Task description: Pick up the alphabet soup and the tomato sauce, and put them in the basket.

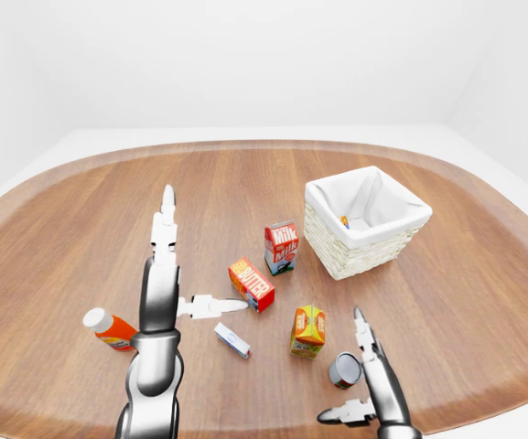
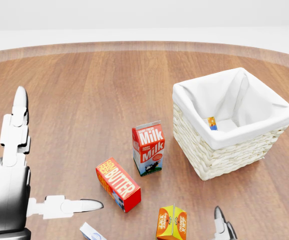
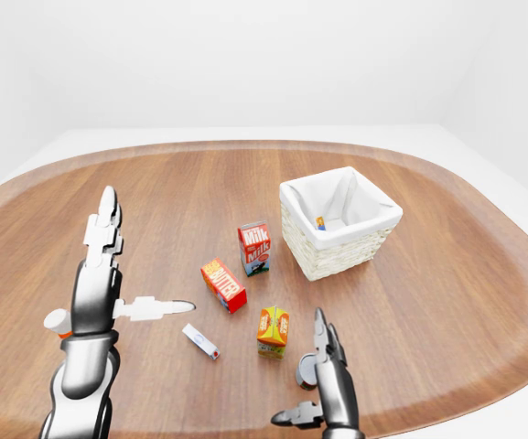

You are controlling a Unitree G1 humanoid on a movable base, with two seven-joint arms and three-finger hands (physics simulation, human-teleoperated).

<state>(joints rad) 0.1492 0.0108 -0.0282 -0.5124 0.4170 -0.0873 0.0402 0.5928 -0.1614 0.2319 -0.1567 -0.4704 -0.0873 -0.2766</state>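
White walls close round a broad oval wooden table on which everything sits. A can stands upright near the bottom of the left-eye view, its round top facing up; its label cannot be read, so whether it is the alphabet soup or the tomato sauce I cannot tell. Being a rigid metal cylinder, it should feel fairly heavy and smooth, apt to roll, and is best taken across its curved wall rather than by the ends. Touching or just beside it stands the right hand, fingers spread and grasping nothing. Just to the can's left is an orange juice carton, then a small white box, a red butter box and an upright milk carton. Beyond the milk carton, toward the right, is the cloth-lined wicker basket, with a small orange and blue item showing inside, too small to identify. The left hand is raised with fingers splayed, empty, and beside its forearm lies an orange bottle with a white cap.
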